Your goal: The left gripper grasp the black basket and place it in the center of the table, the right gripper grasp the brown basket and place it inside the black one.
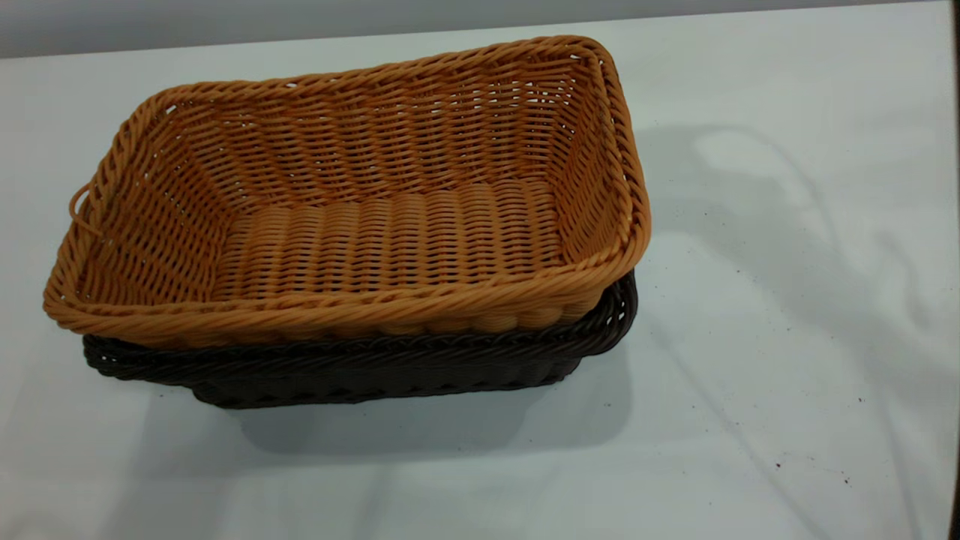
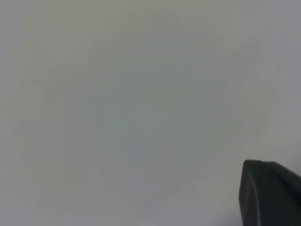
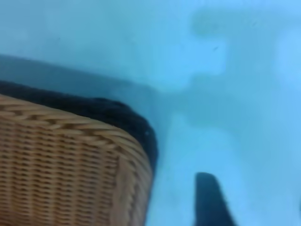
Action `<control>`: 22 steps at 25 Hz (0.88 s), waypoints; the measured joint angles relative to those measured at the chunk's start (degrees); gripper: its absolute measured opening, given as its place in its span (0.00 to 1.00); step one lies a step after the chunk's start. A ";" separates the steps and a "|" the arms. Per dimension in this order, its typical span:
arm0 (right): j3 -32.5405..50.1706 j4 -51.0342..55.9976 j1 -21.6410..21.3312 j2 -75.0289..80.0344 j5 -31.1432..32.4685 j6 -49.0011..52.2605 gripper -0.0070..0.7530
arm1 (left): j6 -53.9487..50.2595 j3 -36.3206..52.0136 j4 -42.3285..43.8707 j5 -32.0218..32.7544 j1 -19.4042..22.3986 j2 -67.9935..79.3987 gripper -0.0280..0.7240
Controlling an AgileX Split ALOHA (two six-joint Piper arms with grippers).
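The tabletop [image 1: 787,337] is white-grey with small dark specks, and soft shadows lie across its right part. Nearest to the exterior camera, the long front side of the black basket [image 1: 360,371] shows as a dark band with a braided rim. The brown basket [image 1: 352,217] sits nested inside it and rises well above its rim. Both baskets lie with the long axis running from about 9 o'clock to 3 o'clock in the exterior view, a little turned, so the right end goes more toward 2 o'clock. The openings face upward. The small loose loop [image 1: 79,206] of the brown basket points to 9 o'clock, at the left short end. The pair stands left of the middle of this view. I can read no label or writing on any basket.

In the right wrist view, one dark finger of the right hand [image 3: 211,202] hangs over bare tabletop just beside the baskets' corner; it grips nothing, but open or closed I cannot tell. In the left wrist view, only one dark part of the left hand [image 2: 270,193] shows over bare tabletop; its state I cannot tell.
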 joint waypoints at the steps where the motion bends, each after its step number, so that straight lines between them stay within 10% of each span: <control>1: 0.00 -0.39 0.00 -1.33 0.00 -0.59 0.38 | -0.60 0.00 -0.33 1.08 0.00 -0.06 0.04; 6: 0.23 -1.31 0.00 -9.30 0.00 -2.88 0.04 | -2.91 0.00 -3.60 2.21 -0.05 -2.15 0.04; 22: 5.02 -0.83 0.00 -40.48 0.00 -4.40 0.01 | 4.09 0.00 -29.54 15.56 -0.09 -21.30 0.04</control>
